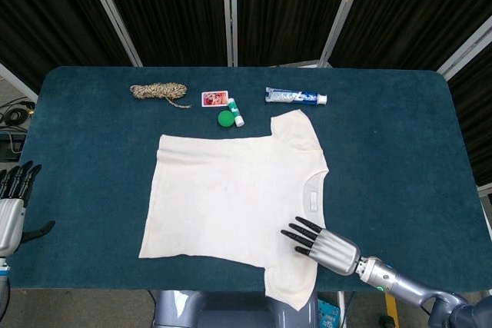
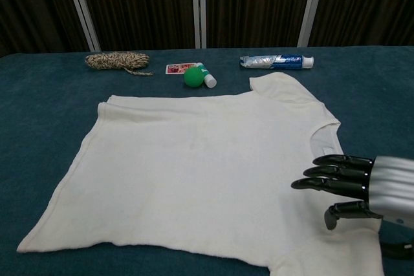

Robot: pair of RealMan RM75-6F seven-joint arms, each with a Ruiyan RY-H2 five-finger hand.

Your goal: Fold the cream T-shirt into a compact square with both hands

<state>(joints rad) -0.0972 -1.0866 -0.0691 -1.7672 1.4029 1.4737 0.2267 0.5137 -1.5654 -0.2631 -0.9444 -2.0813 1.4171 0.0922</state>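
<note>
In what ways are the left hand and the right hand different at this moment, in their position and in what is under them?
The right hand is extended over the cream T-shirt, near its collar and lower sleeve, while the left hand sits at the table's left edge, far from the shirt. The right hand's fingers point across the shirt; the left hand's point away from the robot. The right hand shows in both views, the left only in the head view. Both hold nothing.

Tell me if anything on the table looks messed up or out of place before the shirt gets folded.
Nothing is spilled or damaged. The cream T-shirt lies flat, but its near sleeve hangs past the table's front edge. Rope, card, green ball and toothpaste lie beyond it.
</note>
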